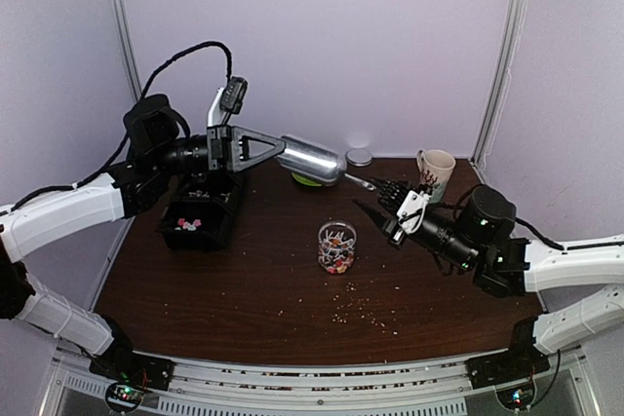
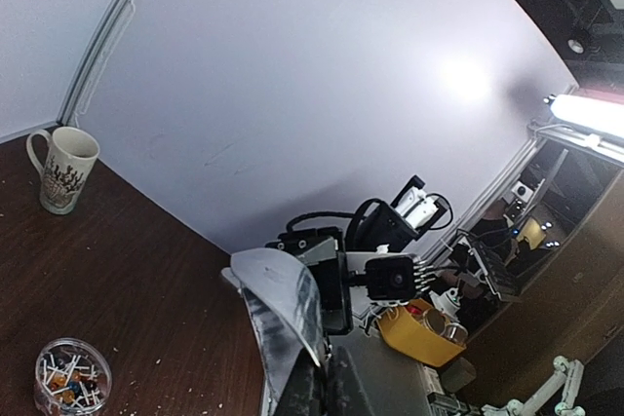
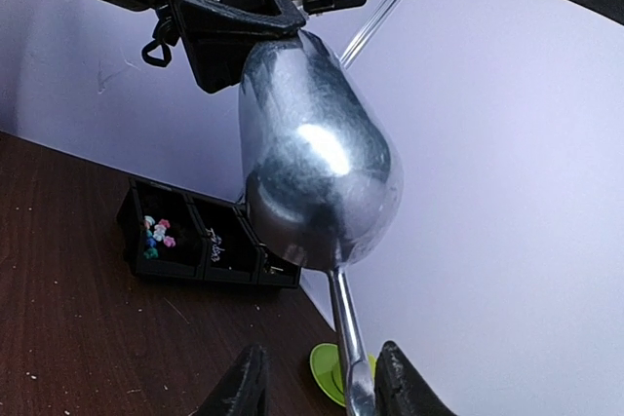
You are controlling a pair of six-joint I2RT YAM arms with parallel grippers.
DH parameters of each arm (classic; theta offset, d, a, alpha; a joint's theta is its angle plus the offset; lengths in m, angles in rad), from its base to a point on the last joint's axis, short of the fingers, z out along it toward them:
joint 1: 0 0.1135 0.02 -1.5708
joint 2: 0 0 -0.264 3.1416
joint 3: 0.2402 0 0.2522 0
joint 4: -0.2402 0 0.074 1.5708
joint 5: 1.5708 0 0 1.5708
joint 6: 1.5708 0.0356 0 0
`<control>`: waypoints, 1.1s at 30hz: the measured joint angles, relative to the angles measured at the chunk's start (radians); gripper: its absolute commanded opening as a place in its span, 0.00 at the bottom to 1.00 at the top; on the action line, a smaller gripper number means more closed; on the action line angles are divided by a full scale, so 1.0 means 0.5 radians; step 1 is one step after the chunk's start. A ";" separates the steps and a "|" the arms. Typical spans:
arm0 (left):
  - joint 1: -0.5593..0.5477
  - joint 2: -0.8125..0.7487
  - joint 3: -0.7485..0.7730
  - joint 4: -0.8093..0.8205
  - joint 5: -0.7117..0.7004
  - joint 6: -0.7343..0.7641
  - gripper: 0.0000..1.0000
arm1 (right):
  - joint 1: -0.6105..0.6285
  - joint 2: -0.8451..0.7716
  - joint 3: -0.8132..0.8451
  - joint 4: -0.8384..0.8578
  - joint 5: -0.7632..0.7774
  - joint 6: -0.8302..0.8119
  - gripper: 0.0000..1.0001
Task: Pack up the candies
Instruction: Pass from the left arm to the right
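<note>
Between the fingers of the right pincer (image 3: 322,389) the thin handle (image 3: 343,328) of a metal scoop (image 1: 312,160) is straddled. The jaws stand apart and a gap is seen on one side, so no grip is judged to be made there yet. Just beyond, at the scoop's wide end, the left pincer (image 1: 273,148) is clamped on the rim. Whether anything is carried in the scoop cannot be told.

Lower down, on the table (image 1: 244,289) beneath the space between the two pincers, a glass jar (image 1: 336,229) is seen partly filled with candies (image 1: 337,260). Farther off, under the wrist behind the left pincer, more candies are left in one compartment of a black tray (image 1: 222,226). Packing is therefore judged to be part done, with more scooping owed.

Both arms are stretched inward and raised above the table. The left wrist is held roughly level, and the right is angled up toward the handle.
</note>
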 measured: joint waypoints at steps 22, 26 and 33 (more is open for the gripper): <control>-0.049 0.089 -0.083 0.416 0.152 -0.332 0.00 | 0.000 0.142 -0.001 0.241 -0.007 -0.126 0.17; -0.051 0.095 -0.089 0.456 0.170 -0.365 0.00 | 0.000 0.142 -0.001 0.253 -0.049 -0.137 0.13; -0.051 0.118 -0.118 0.582 0.179 -0.439 0.00 | 0.000 0.140 -0.009 0.242 -0.110 -0.137 0.07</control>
